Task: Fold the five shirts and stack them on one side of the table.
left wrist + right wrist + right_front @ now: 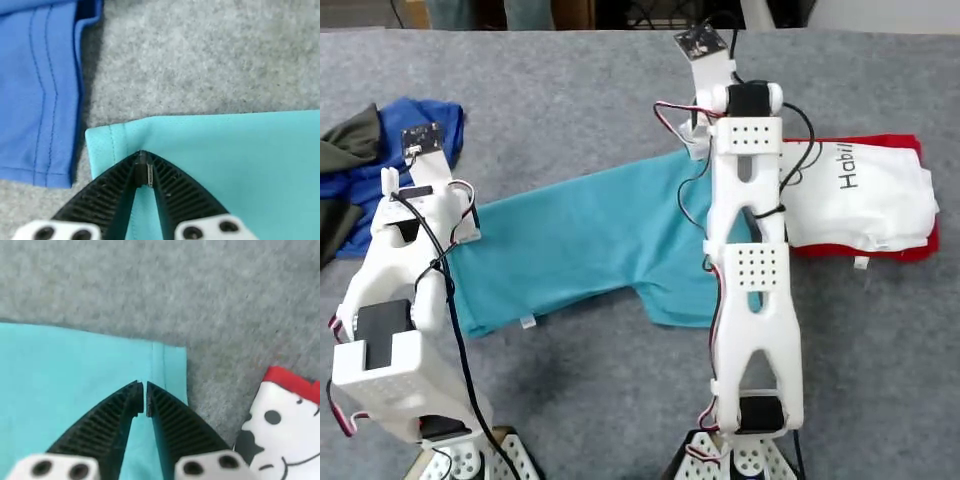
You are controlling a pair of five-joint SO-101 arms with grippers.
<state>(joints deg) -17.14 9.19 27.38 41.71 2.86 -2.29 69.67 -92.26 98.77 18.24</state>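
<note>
Squarely between closed tips of left pincer (144, 168) and right pincer (145, 396): the teal shirt (580, 240), near corners.

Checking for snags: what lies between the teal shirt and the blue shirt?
Bare grey table cover separates teal shirt and blue shirt, left wrist view.

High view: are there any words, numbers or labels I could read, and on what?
On the white shirt: black lettering running sideways, cut off at the fold; no whole word reads.
On the teal shirt: a small white hem tag, too small to read.
No other text.
</note>
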